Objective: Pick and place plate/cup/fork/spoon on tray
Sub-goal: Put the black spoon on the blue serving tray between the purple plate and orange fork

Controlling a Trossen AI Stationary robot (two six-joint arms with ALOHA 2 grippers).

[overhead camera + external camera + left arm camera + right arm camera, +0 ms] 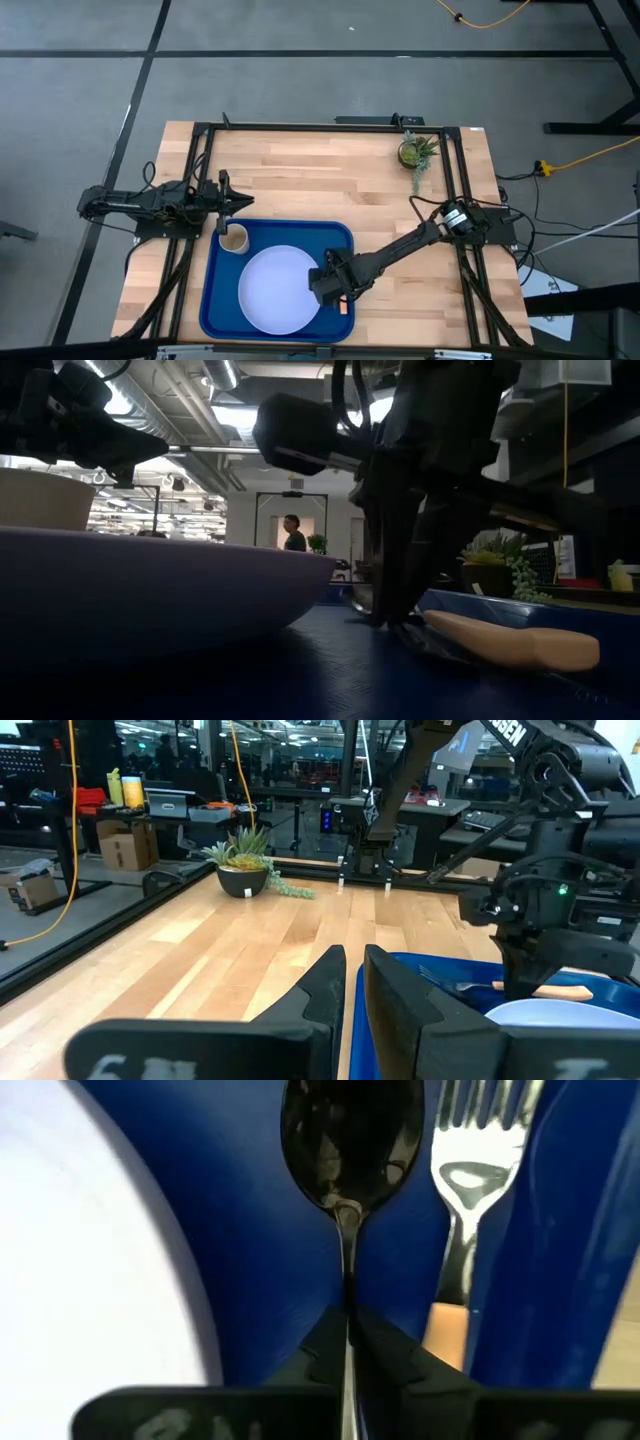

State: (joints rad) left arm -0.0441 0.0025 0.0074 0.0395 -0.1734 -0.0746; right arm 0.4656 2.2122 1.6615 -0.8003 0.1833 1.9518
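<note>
The blue tray point(335, 235) holds the pale plate point(280, 292), the tan cup point(234, 240) at its far left corner and the tan-handled fork point(478, 1175) along its right rim. My right gripper point(322, 286) is low over the tray between plate and fork, shut on the dark spoon point(350, 1140). The spoon lies parallel to the fork, which rests flat on the tray floor point(515, 642). My left gripper point(243, 203) is shut and empty, above the table just beyond the tray's far left corner, near the cup. My right gripper pinches the spoon's thin handle point(347, 1295) between its two fingers, a little behind the bowl. The fingers come nearly straight down and close across the handle. The bowl point(350, 1140) reaches forward past the fingertips, low over the tray floor; whether it rests there I cannot tell.
A small potted green plant point(414, 152) stands at the table's far right. Bare wood lies between the tray and the plant. Black frame rails point(200, 160) run along the table's left and right sides. A person stands far off in the room point(293, 532).
</note>
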